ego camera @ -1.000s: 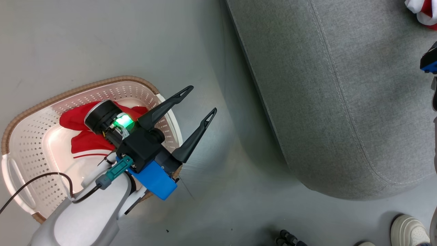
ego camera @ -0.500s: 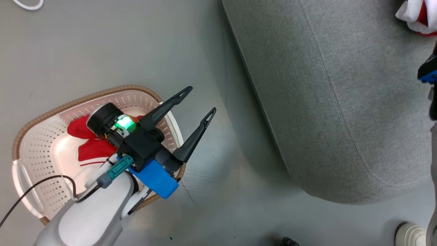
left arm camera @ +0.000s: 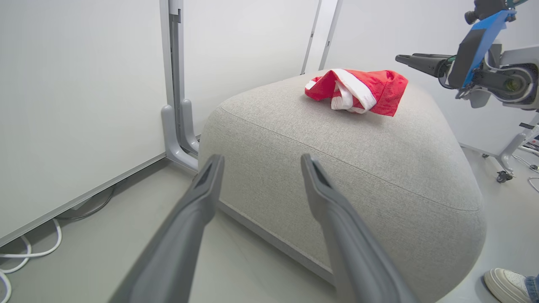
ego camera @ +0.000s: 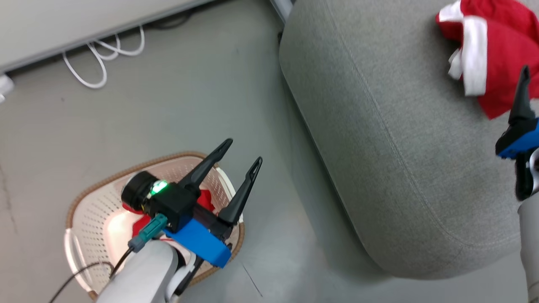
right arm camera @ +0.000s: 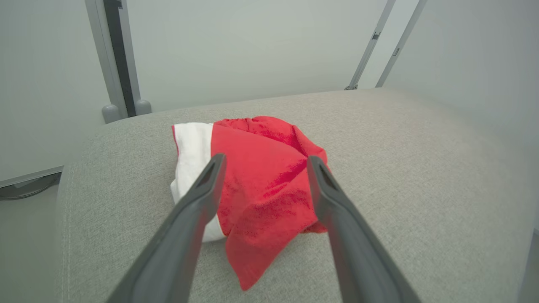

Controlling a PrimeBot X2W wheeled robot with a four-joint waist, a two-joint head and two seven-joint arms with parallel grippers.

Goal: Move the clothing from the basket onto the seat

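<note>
The cream-pink basket (ego camera: pixel 86 202) stands on the floor at the lower left, with red clothing (ego camera: pixel 205 200) in it, mostly hidden under my left wrist. My left gripper (ego camera: pixel 244 150) hangs open and empty above the basket's right rim, fingers pointing toward the grey seat (ego camera: pixel 379 147); the left wrist view shows the same open gripper (left arm camera: pixel 261 158) facing the seat (left arm camera: pixel 379 168). One red and white garment (ego camera: pixel 497 38) lies crumpled on the seat's far right. My right gripper (right arm camera: pixel 266 162) is open just above that garment (right arm camera: pixel 261 185), holding nothing.
White cables (ego camera: pixel 105 54) lie on the floor by the wall panel at the upper left. A grey metal post (left arm camera: pixel 177 105) stands behind the seat. A person's white shoe (left arm camera: pixel 505 286) is on the floor near the seat's front corner.
The head camera has tilted up, so the whole picture shifted down: cables and more of the garment on the seat now show. The right gripper has opened; the left stays open and still hangs over the basket's rim.
</note>
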